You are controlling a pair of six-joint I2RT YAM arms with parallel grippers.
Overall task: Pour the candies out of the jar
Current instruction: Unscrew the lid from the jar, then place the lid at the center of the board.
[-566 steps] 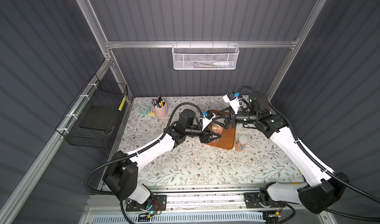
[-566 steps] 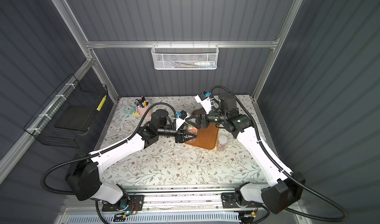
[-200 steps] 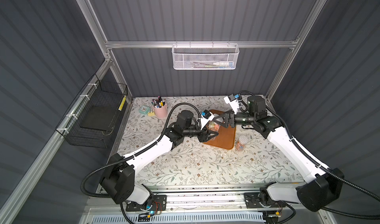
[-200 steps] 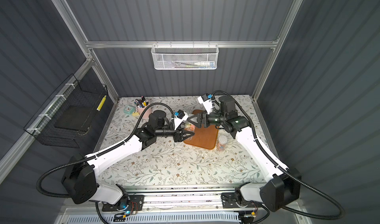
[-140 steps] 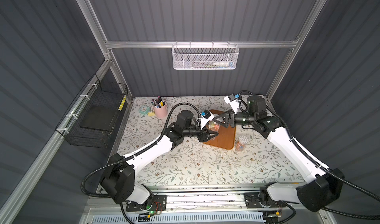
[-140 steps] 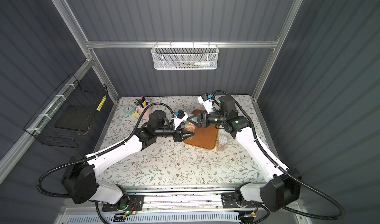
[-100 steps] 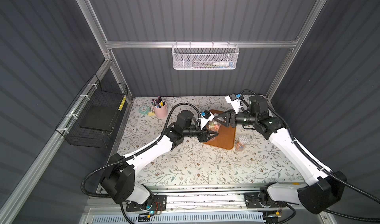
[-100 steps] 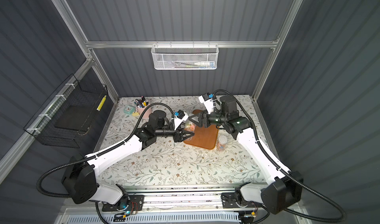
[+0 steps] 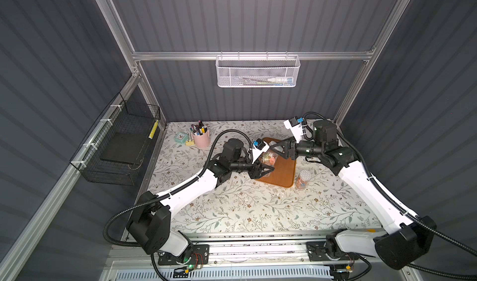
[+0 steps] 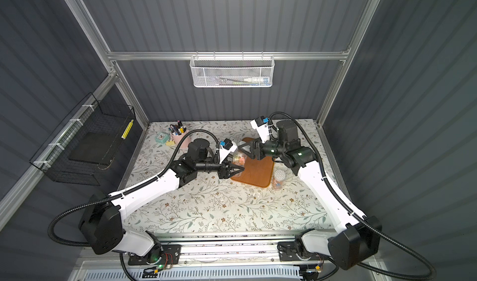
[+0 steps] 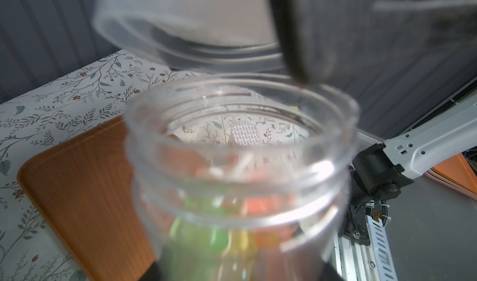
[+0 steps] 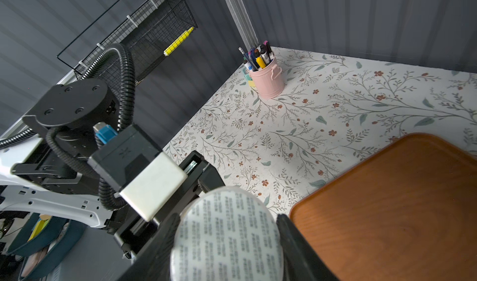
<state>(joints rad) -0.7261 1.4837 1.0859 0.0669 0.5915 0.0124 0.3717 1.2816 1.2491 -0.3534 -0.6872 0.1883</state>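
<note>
Over tray (image 9: 284,172): left gripper (image 9: 265,169) clamps jar (image 9: 269,160) upright, mouth up, candies (image 11: 255,204) inside; right gripper (image 9: 275,148) pinches lid (image 12: 227,235).

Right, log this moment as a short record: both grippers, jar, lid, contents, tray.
left gripper: shut on the clear plastic jar
right gripper: shut on the clear round lid with white printed liner
jar mouth: open, lid held just off it
contents: coloured candies, blurred, inside the jar
below: orange-brown wooden tray, no candies seen on it
nearby: second clear jar with white seal, upright on the floral table beside the tray
</note>
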